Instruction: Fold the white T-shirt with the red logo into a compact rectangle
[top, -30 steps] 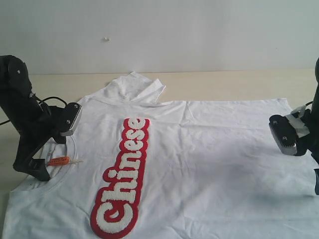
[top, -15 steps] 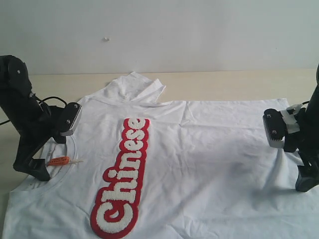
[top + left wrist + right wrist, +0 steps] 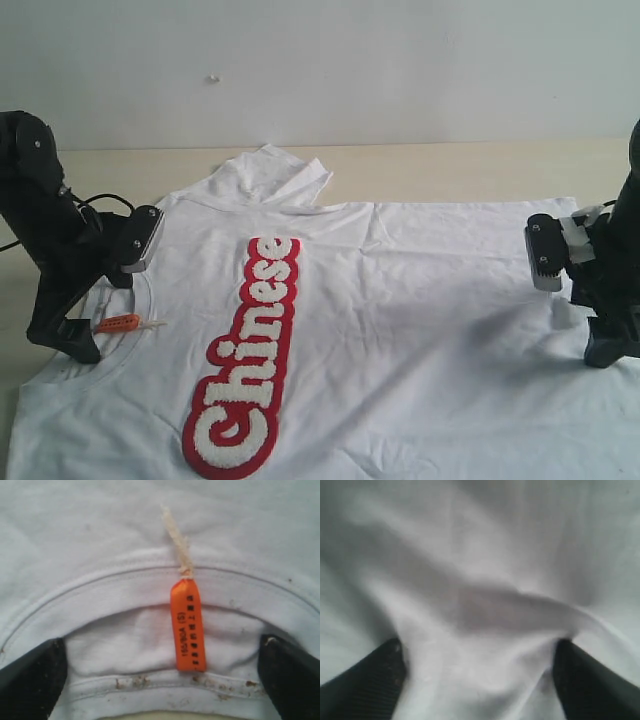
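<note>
One white cotton T-shirt (image 3: 420,300); two tools: left tool (image 3: 68,340) wide open, empty; right tool (image 3: 612,350), jaws apart, straddles its bunched cloth.

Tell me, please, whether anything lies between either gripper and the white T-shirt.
Only the orange tag does. The left gripper straddles the collar and the orange tag, and the right gripper presses straight into the white T-shirt, with cloth bunched between its open jaws.
</note>
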### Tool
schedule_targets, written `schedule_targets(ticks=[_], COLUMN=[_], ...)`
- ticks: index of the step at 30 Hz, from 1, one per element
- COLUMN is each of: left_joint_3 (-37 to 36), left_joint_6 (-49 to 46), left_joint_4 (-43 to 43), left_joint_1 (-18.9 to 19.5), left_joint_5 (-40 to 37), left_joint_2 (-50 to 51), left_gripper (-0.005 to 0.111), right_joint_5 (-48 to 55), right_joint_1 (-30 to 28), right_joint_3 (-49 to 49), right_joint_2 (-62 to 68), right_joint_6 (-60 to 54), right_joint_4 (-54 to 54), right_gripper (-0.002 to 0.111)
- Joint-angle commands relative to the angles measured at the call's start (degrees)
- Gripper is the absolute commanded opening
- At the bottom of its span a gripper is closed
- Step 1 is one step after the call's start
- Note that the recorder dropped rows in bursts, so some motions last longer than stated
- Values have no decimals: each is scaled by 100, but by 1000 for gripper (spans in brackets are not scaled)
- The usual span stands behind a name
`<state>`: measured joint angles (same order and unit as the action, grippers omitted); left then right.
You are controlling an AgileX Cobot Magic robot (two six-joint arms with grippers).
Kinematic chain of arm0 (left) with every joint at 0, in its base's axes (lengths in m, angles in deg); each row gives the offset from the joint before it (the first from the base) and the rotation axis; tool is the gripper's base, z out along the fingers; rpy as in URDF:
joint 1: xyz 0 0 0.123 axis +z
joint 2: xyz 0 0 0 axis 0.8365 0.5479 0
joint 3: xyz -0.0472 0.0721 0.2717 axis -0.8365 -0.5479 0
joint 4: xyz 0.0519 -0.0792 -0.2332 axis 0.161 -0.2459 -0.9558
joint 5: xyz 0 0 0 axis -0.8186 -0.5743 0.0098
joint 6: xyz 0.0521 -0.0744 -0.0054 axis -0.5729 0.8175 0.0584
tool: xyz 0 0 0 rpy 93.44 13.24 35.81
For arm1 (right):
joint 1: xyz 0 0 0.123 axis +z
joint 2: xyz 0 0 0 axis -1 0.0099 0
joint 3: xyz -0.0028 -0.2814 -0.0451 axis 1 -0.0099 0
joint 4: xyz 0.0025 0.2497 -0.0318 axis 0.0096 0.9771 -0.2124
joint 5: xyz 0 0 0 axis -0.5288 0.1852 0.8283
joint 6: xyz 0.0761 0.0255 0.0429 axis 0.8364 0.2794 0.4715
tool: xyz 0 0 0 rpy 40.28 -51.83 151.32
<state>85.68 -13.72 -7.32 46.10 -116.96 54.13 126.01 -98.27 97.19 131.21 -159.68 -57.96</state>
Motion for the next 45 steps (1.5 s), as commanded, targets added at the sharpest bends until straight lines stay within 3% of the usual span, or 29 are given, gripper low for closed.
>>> schedule_targets(ticks=[1,2,3,17,23,25,28,31,32,36,41,45], left_joint_3=[-28,-28,-28,-28,-28,-28,-28,-28,-28,-28,-28,-28], left_joint_6=[-2,-2,-2,6,274,658,952,1207,1190,1207,1167,1157], left_joint_4=[-69,-69,-68,-670,-285,6,445,570,600,630,1644,1899], left_joint_1=[-24,-24,-24,-24,-24,-24,-24,-24,-24,-24,-24,2], left_joint_5=[320,320,330,256,20,3,-169,-213,-213,-363,-757,-781], left_joint_2=[93,93,93,78,215,303,430,484,484,472,112,-463], left_gripper=[105,105,105,105,103,95,65,11,1,2,2,2], right_joint_5=[43,67,78,4,-114,-114,-126,-137,-137,-137,-95,-156], right_joint_1=[-17,-17,-17,-17,-17,-17,-17,-17,-17,-17,-17,-17], right_joint_3=[-97,-97,-97,-97,-97,-97,-97,-97,-97,-97,-97,-30], right_joint_2=[258,258,258,233,233,233,233,233,233,233,-24,-456], right_joint_6=[133,142,157,481,481,481,481,492,492,492,380,309], right_joint_4=[-335,-434,-528,-649,-649,-649,-649,-649,-649,-649,-667,-667], right_gripper=[21,6,0,1,1,1,1,1,1,1,1,0])
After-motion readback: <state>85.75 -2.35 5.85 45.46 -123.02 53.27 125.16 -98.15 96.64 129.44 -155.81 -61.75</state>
